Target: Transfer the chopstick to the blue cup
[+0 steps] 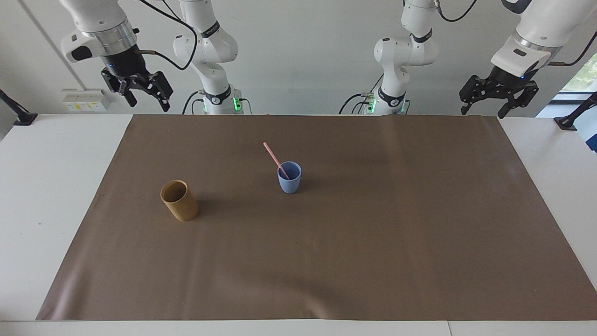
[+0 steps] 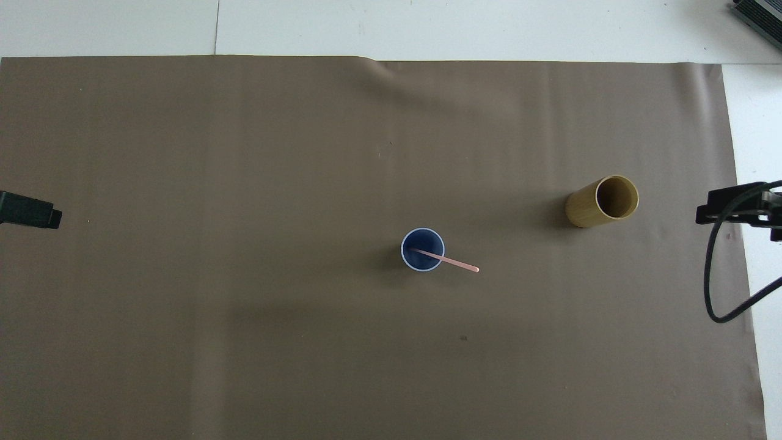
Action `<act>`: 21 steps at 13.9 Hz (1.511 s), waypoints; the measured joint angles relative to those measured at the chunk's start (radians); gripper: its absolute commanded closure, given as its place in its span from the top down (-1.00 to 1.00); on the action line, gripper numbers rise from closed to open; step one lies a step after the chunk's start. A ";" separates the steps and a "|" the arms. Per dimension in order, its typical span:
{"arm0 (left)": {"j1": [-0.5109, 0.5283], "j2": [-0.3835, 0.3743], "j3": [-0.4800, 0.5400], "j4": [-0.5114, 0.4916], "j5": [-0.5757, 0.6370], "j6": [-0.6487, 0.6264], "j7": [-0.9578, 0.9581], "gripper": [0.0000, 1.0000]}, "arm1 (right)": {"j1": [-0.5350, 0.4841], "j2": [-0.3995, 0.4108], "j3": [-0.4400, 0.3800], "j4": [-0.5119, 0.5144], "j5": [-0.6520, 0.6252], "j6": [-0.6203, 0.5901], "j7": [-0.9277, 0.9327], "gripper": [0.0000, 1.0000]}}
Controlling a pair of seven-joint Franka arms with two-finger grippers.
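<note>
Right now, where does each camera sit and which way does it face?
Facing view: high across the table, looking at the robots; shows both arms, the right gripper and left gripper open and raised near their own table ends.
Overhead view: high above the robots' end, looking steeply down and forward; only gripper parts show at its side edges.
Shared: the brown mat, the brown cup, and the blue cup with the chopstick leaning in it; the views are half a turn apart.

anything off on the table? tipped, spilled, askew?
Nothing stands out. The chopstick leans in the upright blue cup; the brown cup stands upright and empty. Both grippers are raised, clear of them.
</note>
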State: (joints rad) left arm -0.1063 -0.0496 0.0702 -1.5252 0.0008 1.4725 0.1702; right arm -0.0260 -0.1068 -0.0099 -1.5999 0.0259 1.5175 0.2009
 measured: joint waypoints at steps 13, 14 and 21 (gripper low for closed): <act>0.000 0.000 -0.001 0.000 0.000 0.000 0.000 1.00 | 0.155 0.000 -0.108 0.019 -0.049 -0.085 -0.010 1.00; 0.000 0.000 -0.001 0.000 0.000 0.000 0.000 1.00 | 0.165 0.000 -0.118 0.022 -0.046 -0.085 -0.010 1.00; 0.000 0.000 -0.002 0.000 0.000 0.000 0.000 1.00 | 0.167 0.001 -0.123 0.023 -0.047 -0.060 -0.010 1.00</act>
